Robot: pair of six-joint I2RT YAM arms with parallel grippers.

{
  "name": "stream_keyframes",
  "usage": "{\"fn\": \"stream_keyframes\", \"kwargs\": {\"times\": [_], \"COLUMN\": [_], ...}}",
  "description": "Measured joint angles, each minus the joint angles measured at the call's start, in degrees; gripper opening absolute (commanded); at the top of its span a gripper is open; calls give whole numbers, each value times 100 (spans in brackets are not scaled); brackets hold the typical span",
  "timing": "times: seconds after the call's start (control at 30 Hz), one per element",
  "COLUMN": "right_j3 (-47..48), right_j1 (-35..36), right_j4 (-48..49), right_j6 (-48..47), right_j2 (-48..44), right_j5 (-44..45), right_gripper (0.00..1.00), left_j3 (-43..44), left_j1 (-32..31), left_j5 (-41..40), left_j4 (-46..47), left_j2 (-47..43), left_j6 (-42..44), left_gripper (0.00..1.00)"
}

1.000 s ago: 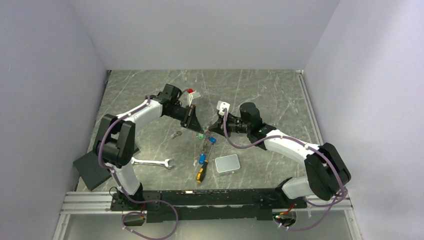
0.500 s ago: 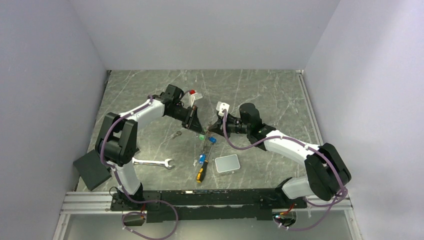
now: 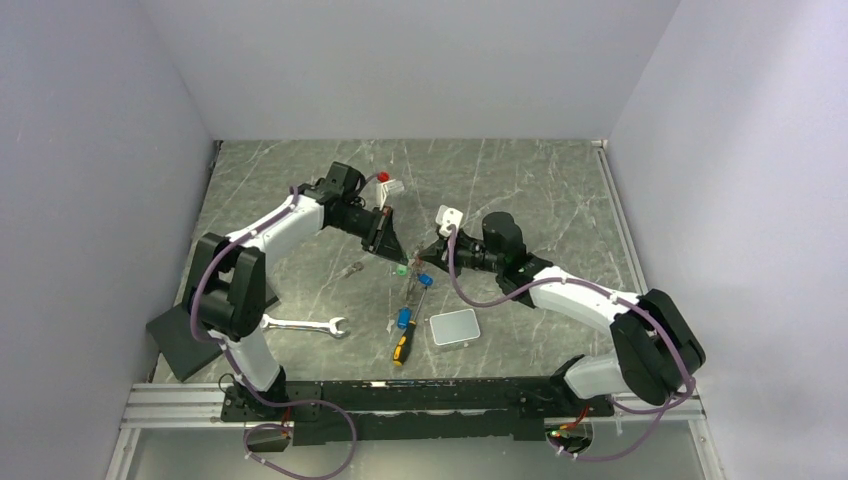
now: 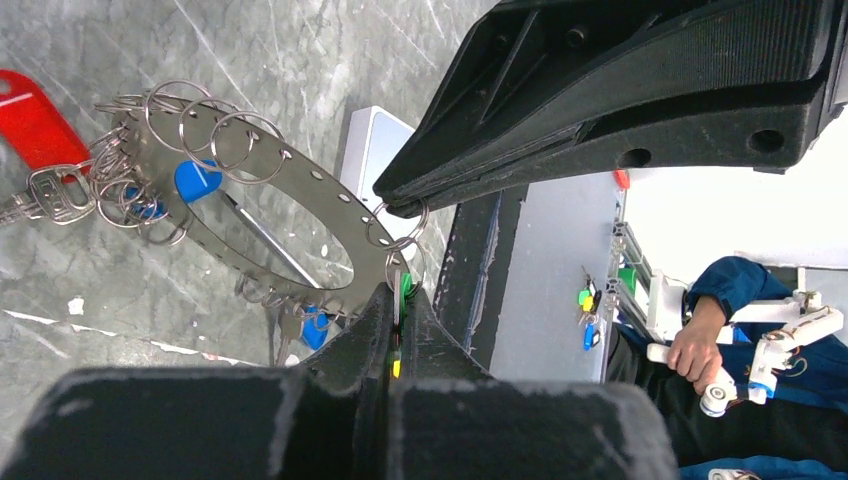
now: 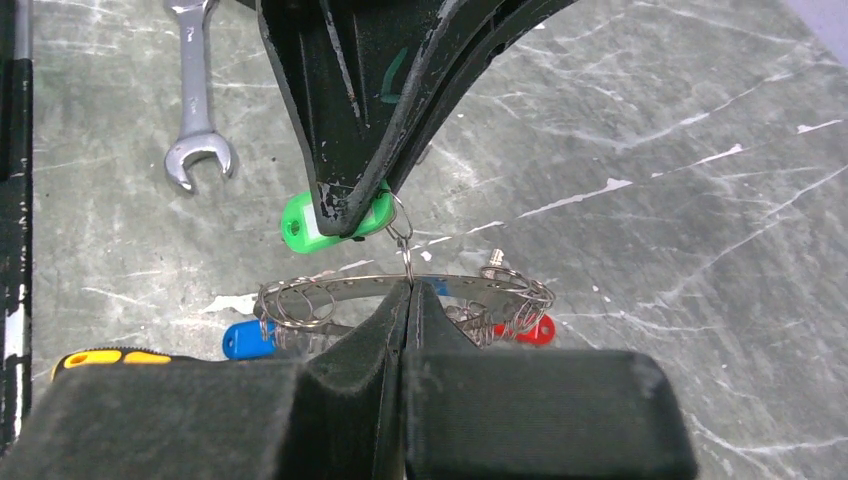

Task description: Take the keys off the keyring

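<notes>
The keyring (image 4: 320,190) is a flat metal band with holes, hung with several small wire rings and keys (image 4: 50,190). It hangs just above the table between the two grippers. My right gripper (image 5: 410,285) is shut on a small wire ring on the band. My left gripper (image 4: 400,290) is shut on the green tag (image 5: 300,225), which joins the band by a small ring. A red tag (image 5: 530,330) and a blue tag (image 5: 245,338) hang from the band. In the top view the left gripper (image 3: 393,255) and the right gripper (image 3: 425,255) nearly meet.
A wrench (image 3: 305,325) lies at the front left. The yellow-and-black screwdriver (image 3: 403,345) and a grey box (image 3: 454,327) lie in front of the grippers. A small loose key (image 3: 352,270) lies left of them. A black pad (image 3: 180,340) overhangs the table's left edge.
Both arms have shifted slightly, the left wrist a little back and the right arm a little to the right. Both grips stay as they were.
</notes>
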Motion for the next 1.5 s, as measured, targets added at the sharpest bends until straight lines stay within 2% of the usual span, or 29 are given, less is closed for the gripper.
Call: {"fn": "stream_keyframes", "kwargs": {"times": [0.43,0.73,1.1,1.27,1.5], "right_j3": [-380,-957,-1657,-1858,-2024], "right_j1": [70,684,1263,1451,1473], "right_j4": [713,1635,3213,3727,4098], "right_j6": [-81,-1239,-2621,-3084,-3215], "right_j2": [-120,-184,-136,-26,-17], "right_j5": [212,1117,2304,2566,2583], "right_gripper": [0,0,0,0,0], "left_j3": [42,323,328,326,326], "left_j1": [-13,-212,-348,-448,-459], "left_j5": [-140,-802,-1246,-1425,-1353], "left_j4": [-105,-625,-691,-597,-581], "left_j2": [-101,-289,-577,-754,-758], "left_j6": [369,1108,1604,1692,1565], "left_gripper": [0,0,0,0,0]}}
